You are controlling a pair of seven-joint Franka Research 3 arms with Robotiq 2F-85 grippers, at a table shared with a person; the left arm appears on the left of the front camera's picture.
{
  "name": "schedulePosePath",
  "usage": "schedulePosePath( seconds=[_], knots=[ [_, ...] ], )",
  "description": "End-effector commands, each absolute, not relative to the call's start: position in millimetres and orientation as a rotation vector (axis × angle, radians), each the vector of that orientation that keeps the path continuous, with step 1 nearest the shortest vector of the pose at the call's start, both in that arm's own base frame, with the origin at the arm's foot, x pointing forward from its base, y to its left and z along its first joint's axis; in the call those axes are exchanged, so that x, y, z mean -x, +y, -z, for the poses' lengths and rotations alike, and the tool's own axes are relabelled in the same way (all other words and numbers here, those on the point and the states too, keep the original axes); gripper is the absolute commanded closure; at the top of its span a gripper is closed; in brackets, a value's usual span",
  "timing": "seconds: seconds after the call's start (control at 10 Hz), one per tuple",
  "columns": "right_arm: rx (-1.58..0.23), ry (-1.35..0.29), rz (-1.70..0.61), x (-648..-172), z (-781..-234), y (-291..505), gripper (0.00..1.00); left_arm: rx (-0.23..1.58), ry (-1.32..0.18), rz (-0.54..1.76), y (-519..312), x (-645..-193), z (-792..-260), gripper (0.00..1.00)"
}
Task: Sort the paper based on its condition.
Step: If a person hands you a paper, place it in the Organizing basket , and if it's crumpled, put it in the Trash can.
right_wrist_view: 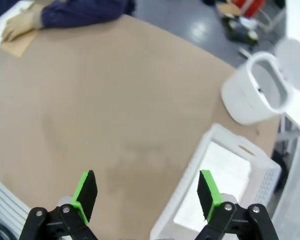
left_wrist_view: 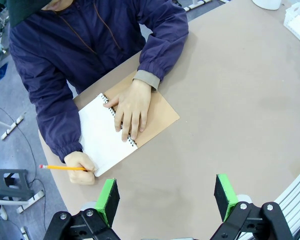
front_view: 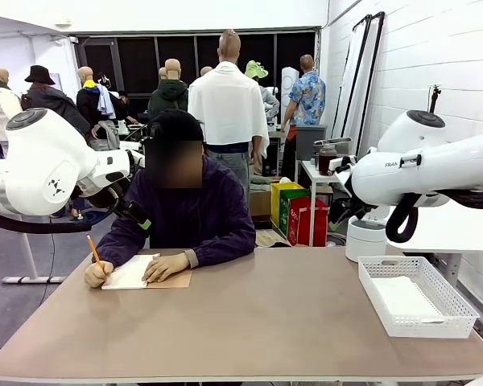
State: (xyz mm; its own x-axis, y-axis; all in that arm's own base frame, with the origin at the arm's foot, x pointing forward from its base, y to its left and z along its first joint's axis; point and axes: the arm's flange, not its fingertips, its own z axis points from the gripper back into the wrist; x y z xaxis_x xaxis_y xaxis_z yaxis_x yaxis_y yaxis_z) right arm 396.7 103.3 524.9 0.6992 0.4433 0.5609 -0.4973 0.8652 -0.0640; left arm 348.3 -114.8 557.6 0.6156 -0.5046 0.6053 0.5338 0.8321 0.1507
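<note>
The brown table [front_view: 266, 330] lies under both claws. A person [front_view: 197, 217] in a dark jacket sits at its far side, ahead of the left claw [left_wrist_view: 166, 197]. That claw hangs above the table with its green pads spread wide and nothing between them. The right claw [right_wrist_view: 147, 194] is spread just as wide and also grips nothing. Beyond it stands a round white bin [right_wrist_view: 250, 100]. A white mesh basket [right_wrist_view: 264, 175] sits nearer, partly under one of the right claw's fingers. The paper [right_wrist_view: 220, 165], a flat white sheet, lies inside that basket, just ahead of that pad and apart from it. A spiral notebook [left_wrist_view: 157, 115] lies open ahead of the left claw, well clear of its pads. One hand [left_wrist_view: 132, 107] presses on it and the other hand [left_wrist_view: 82, 167] holds a pencil [left_wrist_view: 62, 167].
</note>
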Motion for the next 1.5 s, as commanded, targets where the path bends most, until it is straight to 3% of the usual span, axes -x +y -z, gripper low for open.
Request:
schedulePosePath(
  seconds=[0.0,1.4],
  knots=[
    [-0.224,-0.607,-0.641,-393,-510,101,0.00,0.049,-0.687,0.597,-114,-350,-558,0.00],
    [-0.249,-0.595,-0.689,-389,-503,119,0.00,0.049,-0.687,0.597,-114,-350,-558,0.00]
  ],
)
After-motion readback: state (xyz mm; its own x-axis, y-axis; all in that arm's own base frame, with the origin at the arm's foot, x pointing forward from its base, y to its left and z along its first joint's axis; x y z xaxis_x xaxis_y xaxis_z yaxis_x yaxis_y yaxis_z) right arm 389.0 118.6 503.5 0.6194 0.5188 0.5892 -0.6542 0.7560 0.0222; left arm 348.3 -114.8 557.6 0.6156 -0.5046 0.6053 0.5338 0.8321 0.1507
